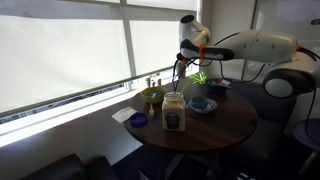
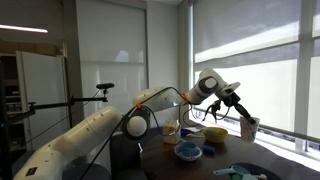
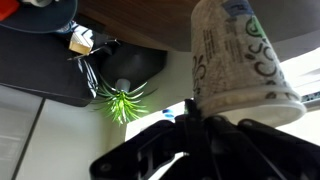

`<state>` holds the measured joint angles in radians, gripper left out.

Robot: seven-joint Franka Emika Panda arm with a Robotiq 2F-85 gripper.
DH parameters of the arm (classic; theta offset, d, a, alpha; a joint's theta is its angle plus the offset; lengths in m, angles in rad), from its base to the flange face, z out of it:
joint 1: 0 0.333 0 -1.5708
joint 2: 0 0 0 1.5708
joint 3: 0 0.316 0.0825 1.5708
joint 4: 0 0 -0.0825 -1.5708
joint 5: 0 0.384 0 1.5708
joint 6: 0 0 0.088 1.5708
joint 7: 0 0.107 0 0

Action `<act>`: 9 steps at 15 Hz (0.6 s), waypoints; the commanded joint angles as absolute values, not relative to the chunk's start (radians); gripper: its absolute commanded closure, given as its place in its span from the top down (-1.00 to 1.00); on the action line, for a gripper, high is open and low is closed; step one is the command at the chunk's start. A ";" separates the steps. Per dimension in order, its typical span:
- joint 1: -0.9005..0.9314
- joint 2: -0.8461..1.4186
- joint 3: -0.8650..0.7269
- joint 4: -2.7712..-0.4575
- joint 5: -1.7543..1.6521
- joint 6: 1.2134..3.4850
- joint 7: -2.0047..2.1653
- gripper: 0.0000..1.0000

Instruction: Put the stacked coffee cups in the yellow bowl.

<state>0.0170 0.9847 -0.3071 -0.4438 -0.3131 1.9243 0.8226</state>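
My gripper (image 3: 195,110) is shut on the stacked coffee cups (image 3: 235,60), pale tan with green print, which fill the upper right of the wrist view. In an exterior view the gripper (image 2: 240,112) holds the cups (image 2: 249,127) in the air, tilted, above the table's window side. The yellow bowl (image 2: 214,135) sits on the round dark table below and a little to the side of the cups. It also shows in an exterior view (image 1: 152,96) near the window edge, with the gripper (image 1: 181,65) above and beside it. The cups are hard to make out there.
On the round wooden table (image 1: 215,130) stand a clear glass jar with a pale lid (image 1: 174,112), a blue bowl on a plate (image 1: 200,104), a small dark-blue disc (image 1: 139,120) and a small green plant (image 1: 200,77). The window ledge runs behind.
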 commanded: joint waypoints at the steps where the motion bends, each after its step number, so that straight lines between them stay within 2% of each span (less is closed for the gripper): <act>1: 0.005 0.973 -0.214 -0.443 -0.232 1.976 0.699 -0.98; 9: 0.018 0.987 -0.057 -0.446 -0.080 2.131 0.383 -0.98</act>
